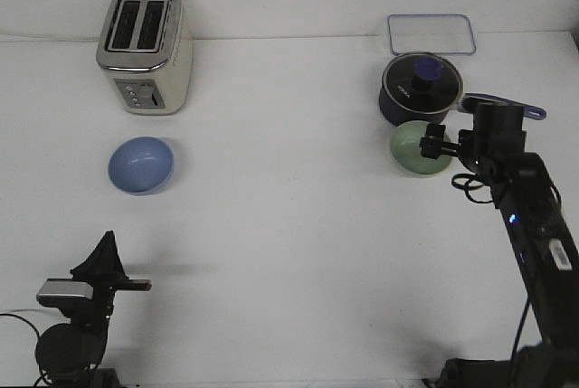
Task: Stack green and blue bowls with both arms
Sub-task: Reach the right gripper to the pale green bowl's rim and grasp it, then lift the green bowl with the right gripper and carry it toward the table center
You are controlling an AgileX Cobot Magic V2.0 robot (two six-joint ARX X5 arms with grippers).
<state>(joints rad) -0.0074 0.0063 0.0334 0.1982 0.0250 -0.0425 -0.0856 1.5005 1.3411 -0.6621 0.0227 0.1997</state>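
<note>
The periwinkle blue bowl [142, 165] sits upright on the white table at the left, in front of the toaster. The pale mint green bowl [413, 148] sits at the right, just in front of the saucepan. My right gripper [435, 142] is above the green bowl's right rim, with its fingers apart but not yet around the rim. My left gripper [108, 248] is low at the near left, well short of the blue bowl. Its fingers meet in a point and hold nothing.
A cream and silver toaster [145, 49] stands at the back left. A dark navy saucepan [422, 88] with a lid and long handle [507, 106] stands right behind the green bowl. A clear rectangular container [431, 33] lies behind it.
</note>
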